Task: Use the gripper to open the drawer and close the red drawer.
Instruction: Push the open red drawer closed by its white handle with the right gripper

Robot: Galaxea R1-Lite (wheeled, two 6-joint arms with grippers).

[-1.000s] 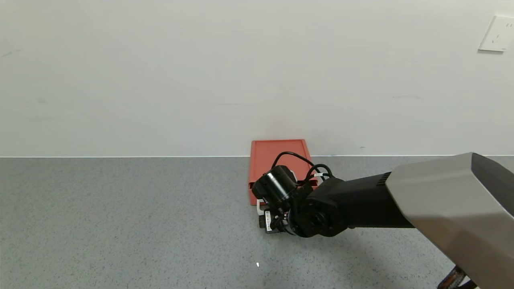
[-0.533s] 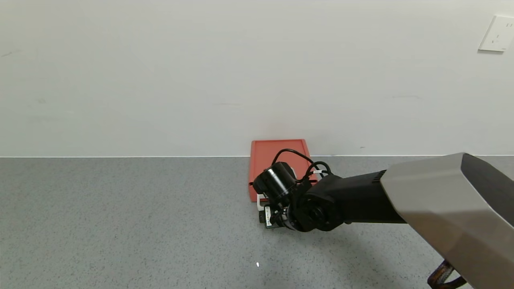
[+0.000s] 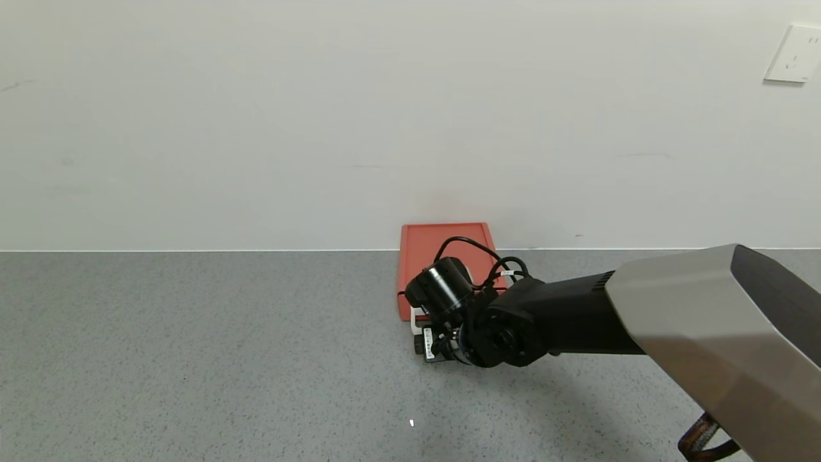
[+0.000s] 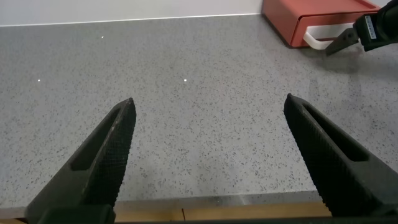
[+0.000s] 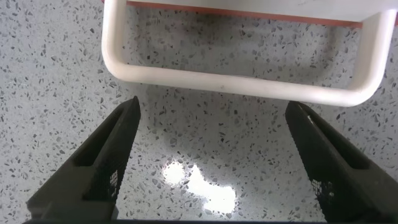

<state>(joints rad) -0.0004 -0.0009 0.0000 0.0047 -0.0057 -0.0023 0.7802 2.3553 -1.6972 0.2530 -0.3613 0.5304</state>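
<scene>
Here the red drawer (image 3: 442,253) sits on the grey speckled countertop (image 3: 192,359), its back against the white wall (image 3: 321,128), right of centre. The tray looks pushed in — only the white loop handle (image 5: 239,81) sticks out at the front. The right gripper (image 5: 217,155) hovers low, just in front of that handle, its fingers (image 5: 106,155) spread wide with only counter between them, gripping nothing; the handle bar lies just beyond the fingertips. The left gripper (image 4: 211,162) is parked well apart over bare counter, jaws also wide open and empty.
</scene>
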